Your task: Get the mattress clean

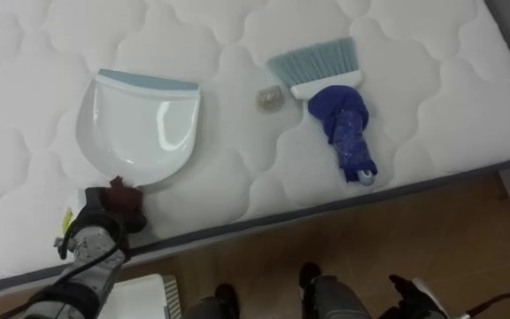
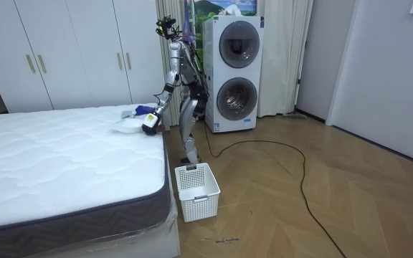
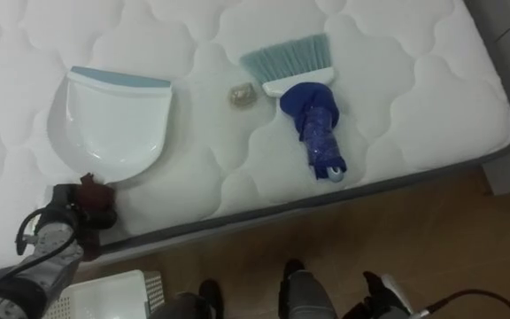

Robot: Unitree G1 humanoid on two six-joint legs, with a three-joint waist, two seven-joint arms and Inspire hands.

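Curling round the near end of the white dustpan (image 1: 140, 133), the left hand (image 1: 104, 221) grips it at the mattress (image 1: 432, 97) edge in the left eye view. A small wad of debris (image 1: 270, 99) lies on the quilting between pan and blue brush (image 1: 339, 106), and the right hand (image 1: 419, 297) hangs low, its gripper open. From the room view, the robot stands beside the bed near stacked washing machines (image 2: 234, 72), and a white basket (image 2: 197, 192) sits on the floor at the bed's near corner.

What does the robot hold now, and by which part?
The left hand seems curled on the white plastic dustpan with blue lip, at its handle end. The blue hand brush lies untouched.
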